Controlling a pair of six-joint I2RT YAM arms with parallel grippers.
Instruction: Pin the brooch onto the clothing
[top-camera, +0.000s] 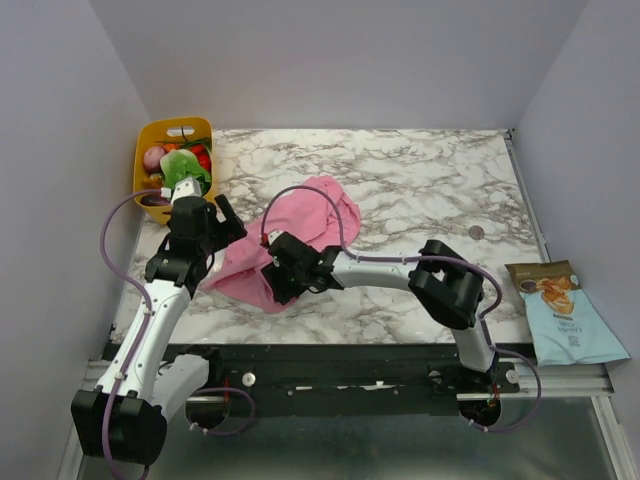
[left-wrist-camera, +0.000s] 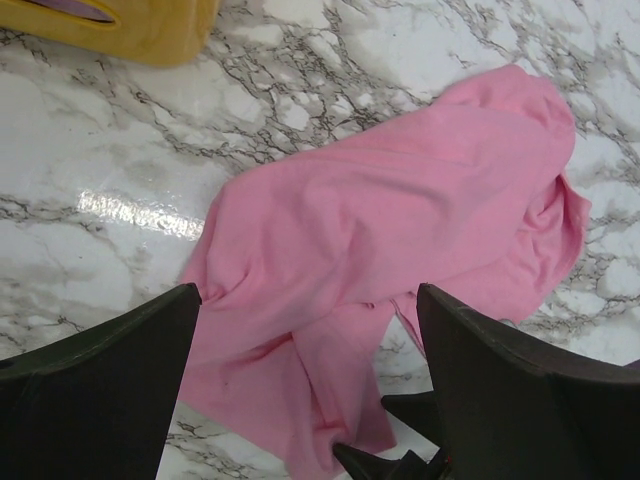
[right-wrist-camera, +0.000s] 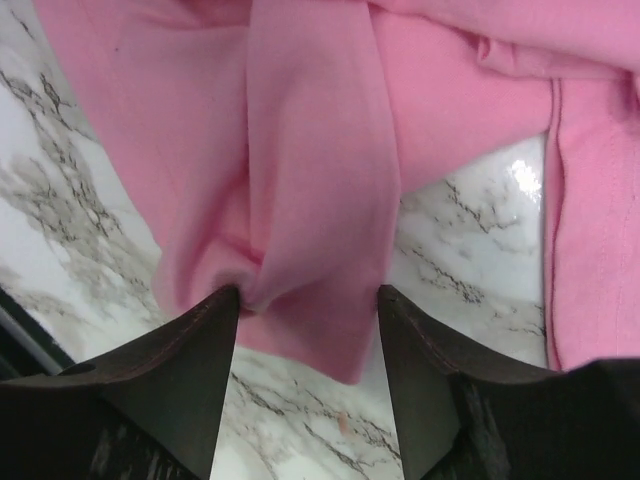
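Observation:
The pink T-shirt (top-camera: 305, 225) lies crumpled on the marble table, left of centre; no label shows. The brooch (top-camera: 477, 232) is a tiny round grey-brown disc lying alone on the table far to the right, away from both grippers. My left gripper (top-camera: 228, 216) hangs open over the shirt's left edge; in the left wrist view (left-wrist-camera: 308, 292) the shirt (left-wrist-camera: 400, 200) lies between and beyond its fingers. My right gripper (top-camera: 279, 272) is at the shirt's near edge. In the right wrist view (right-wrist-camera: 308, 292) it is open and straddles a fold of shirt (right-wrist-camera: 310, 170), with the left finger (right-wrist-camera: 190, 350) touching the cloth.
A yellow basket (top-camera: 150, 135) of toy fruit and vegetables stands at the back left corner, also in the left wrist view (left-wrist-camera: 150, 35). A light blue snack bag (top-camera: 565, 312) lies at the near right edge. Walls close in on three sides.

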